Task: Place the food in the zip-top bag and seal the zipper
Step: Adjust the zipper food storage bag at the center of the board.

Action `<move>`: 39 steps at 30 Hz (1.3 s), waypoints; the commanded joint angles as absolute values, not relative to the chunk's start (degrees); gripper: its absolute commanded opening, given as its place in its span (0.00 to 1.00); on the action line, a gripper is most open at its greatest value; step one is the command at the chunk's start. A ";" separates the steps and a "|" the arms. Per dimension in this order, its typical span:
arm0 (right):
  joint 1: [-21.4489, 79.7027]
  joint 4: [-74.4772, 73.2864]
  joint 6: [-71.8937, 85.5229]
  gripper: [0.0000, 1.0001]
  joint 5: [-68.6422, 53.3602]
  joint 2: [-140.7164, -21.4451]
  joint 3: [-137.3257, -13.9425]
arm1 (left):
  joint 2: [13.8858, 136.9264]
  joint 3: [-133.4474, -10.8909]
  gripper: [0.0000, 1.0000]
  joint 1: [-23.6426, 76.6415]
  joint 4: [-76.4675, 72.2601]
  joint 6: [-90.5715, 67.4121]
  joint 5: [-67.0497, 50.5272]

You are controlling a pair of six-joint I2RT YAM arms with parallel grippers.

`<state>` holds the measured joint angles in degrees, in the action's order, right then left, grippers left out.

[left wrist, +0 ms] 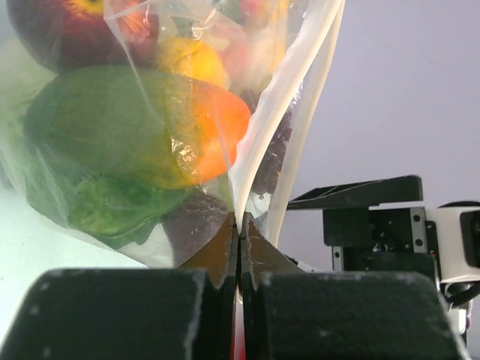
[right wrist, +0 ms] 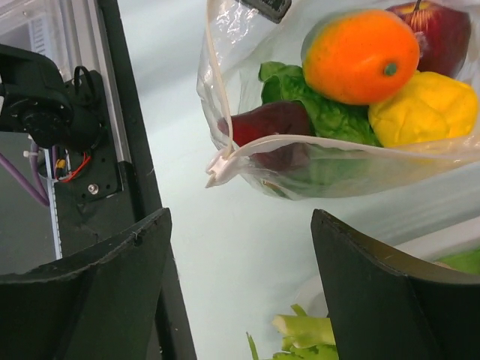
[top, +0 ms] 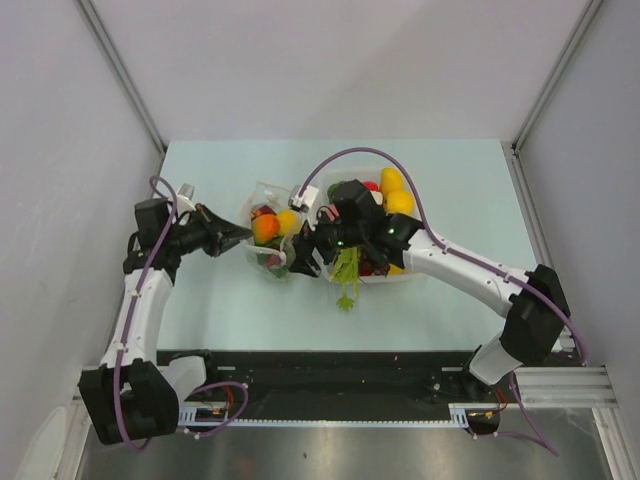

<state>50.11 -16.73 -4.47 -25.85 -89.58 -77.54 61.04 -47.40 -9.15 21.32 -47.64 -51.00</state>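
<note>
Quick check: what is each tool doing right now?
Left tool: closed, pinching the rim of the zip-top bag.
Right tool: open, holding nothing.

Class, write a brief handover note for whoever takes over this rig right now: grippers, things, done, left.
Left gripper: jaws shut on the bag's edge by the zipper.
Right gripper: open beside the bag, holding nothing.
Done: several pieces of food are in the bag.
Left: yellow fruits and greens lie at the tray; the zipper looks unsealed.
</note>
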 commanded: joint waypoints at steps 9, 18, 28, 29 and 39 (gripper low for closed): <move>52.47 -3.78 -0.26 0.72 -21.80 -93.78 -76.38 | 56.51 -43.24 0.01 -7.82 16.44 -54.67 -45.88; 51.33 -1.84 -3.59 0.10 -22.93 -95.01 -76.38 | 56.86 -43.67 0.12 -7.65 15.46 -53.27 -47.46; 48.25 -9.65 -26.41 0.00 -37.52 -88.07 -76.46 | 63.63 -72.84 0.92 -13.36 39.71 7.76 -58.43; 48.25 -10.89 -28.37 0.00 -38.57 -87.54 -76.46 | 63.72 -76.60 0.96 -13.45 42.08 21.13 -61.06; 44.83 -17.49 -36.74 0.00 -40.08 -85.70 -76.46 | 59.34 -72.01 1.00 6.66 59.29 65.31 -58.01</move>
<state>45.76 -16.29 -31.88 -38.04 -88.07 -76.05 61.98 -77.54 0.58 58.13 47.59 -59.37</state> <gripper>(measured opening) 0.075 0.995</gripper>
